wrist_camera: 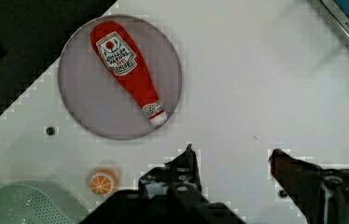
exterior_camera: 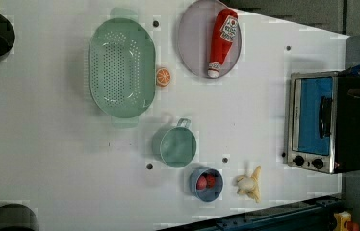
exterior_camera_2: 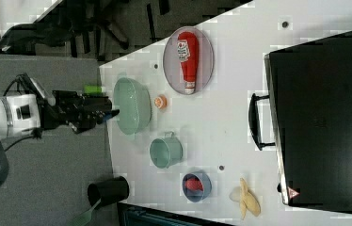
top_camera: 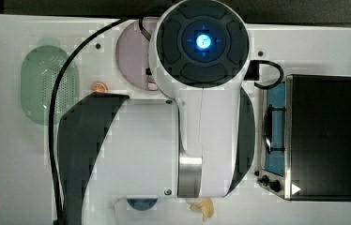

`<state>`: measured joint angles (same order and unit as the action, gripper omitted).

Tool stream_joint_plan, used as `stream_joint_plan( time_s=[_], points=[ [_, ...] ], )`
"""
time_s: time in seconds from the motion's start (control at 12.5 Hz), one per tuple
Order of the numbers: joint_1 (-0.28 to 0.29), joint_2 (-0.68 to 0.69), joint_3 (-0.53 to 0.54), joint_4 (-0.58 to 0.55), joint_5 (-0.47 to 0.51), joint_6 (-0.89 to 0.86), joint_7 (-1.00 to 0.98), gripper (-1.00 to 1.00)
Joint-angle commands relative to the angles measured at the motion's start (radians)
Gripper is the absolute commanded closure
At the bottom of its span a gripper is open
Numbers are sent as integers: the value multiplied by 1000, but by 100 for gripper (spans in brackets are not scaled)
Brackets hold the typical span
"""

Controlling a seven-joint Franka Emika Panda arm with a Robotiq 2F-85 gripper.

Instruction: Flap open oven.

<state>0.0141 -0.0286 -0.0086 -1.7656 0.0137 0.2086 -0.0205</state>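
Left view: boxy oven (exterior_camera: 329, 121), blue door (black bar handle) shut.

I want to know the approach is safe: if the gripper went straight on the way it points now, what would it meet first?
Probably bare white table. The open gripper points down with only tabletop between its fingertips, the ketchup bottle on its plate off to the side. Depth is unclear.
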Motion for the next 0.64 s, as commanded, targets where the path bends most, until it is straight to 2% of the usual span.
stream_joint_plan(
  time_s=[0.08, 0.24, 0.48, 0.56, 0.64],
  points=[
    [-39, -314, -28, -235, -20, -106, 109, -59],
    [-39, -314, -28, -235, -20, -106, 109, -100],
    [-39, -314, -28, -235, -20, -107, 109, -100],
    [-39, -314, -28, -235, -20, -107, 109, -90],
    [-39, -314, -28, -235, -20, -107, 109, -65]
  ],
)
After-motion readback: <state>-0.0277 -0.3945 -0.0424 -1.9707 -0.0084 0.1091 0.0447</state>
